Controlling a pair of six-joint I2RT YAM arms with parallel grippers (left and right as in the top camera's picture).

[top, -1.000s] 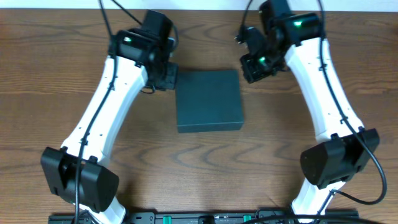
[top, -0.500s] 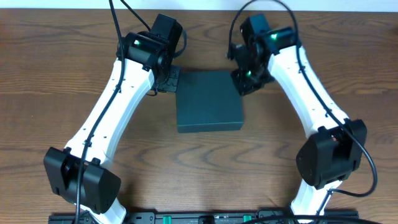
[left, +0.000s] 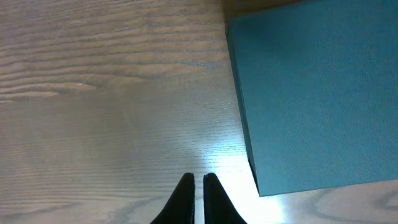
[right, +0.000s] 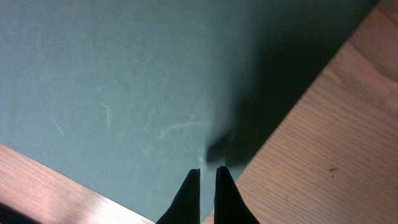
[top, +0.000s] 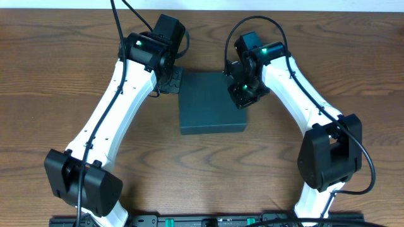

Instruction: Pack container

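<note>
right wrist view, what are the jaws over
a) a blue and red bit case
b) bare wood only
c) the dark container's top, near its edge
c, the shut jaws hang over the flat teal top of the container, close to the edge where it meets the wooden table, and no other object is in that view.

I count one container (top: 211,101), a single dark teal box. One wooden surface (top: 50,63) carries it. Two white arms reach over it: one left arm (top: 113,113) and one right arm (top: 297,88). Each ends in one pincer, so two in all, the left pincer (left: 196,177) and the right pincer (right: 207,169). Each has two black fingers (left: 183,199), making four.
</note>
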